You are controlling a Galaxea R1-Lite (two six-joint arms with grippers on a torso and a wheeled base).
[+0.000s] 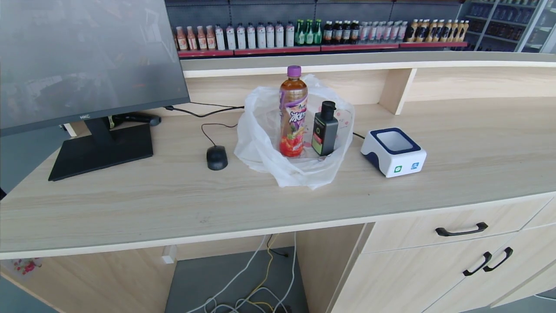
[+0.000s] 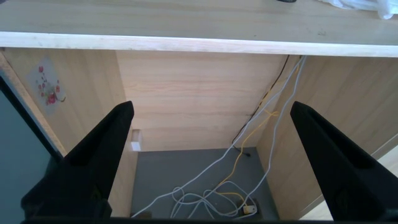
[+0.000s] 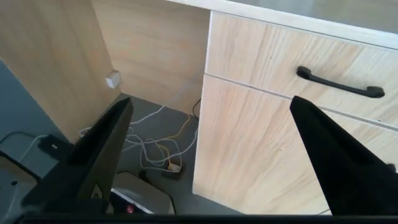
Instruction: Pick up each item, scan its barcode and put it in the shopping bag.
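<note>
the head view showed the worktop [image 1: 173,200]: the white shopping bag [image 1: 260,148] stood open near its middle, holding an upright tea bottle [image 1: 293,117] with a purple cap and, just beside it, an upright dark pump bottle [image 1: 325,130]. the scanner [image 1: 393,151] sat near the bag on the robot's right, a mouse [image 1: 216,157] on its left. the wrist views looked below the worktop's edge: the left pincer [image 2: 211,112] hung released, spread wide, before loose cables [image 2: 205,186]; the right pincer [image 3: 211,102], likewise released, faced a drawer handle [image 3: 339,83].
</note>
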